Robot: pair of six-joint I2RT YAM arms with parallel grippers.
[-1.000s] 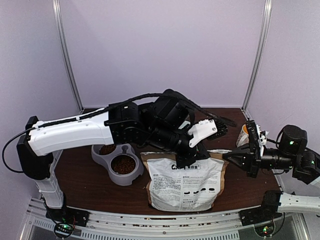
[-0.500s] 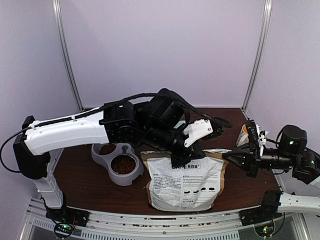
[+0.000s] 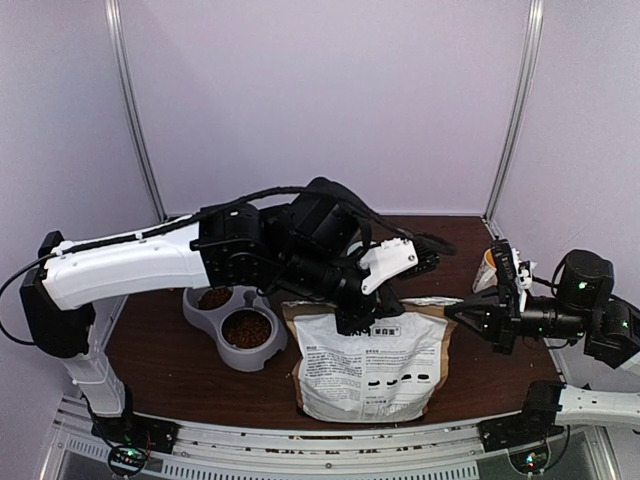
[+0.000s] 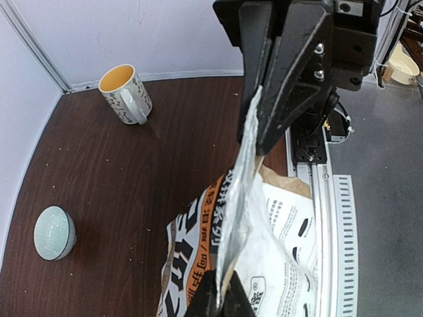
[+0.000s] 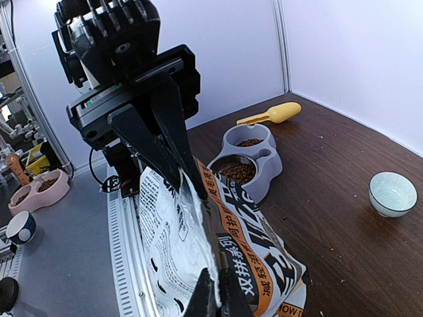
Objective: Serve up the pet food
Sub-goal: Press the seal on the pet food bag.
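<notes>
Filling bowls [image 3: 250, 360], pet food [image 3: 247, 328], left of fingers [image 3: 350, 318]

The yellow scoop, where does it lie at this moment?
In the right wrist view the yellow scoop lies on the table just beyond the grey double dish holding pet food, on the table's left side.

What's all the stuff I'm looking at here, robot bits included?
bag: one, silver-white with orange trim, upright mid-table
feeder: one, grey, two cups, left of bag
kibble: brown, in both cups
scoop: one, yellow, beside feeder
mug: one, patterned, yellow inside, right edge of table
bowl: one, pale green, behind bag
table: one, dark brown
left claw: black, shut on bag's top edge
right claw: black, shut on bag's top edge
</notes>
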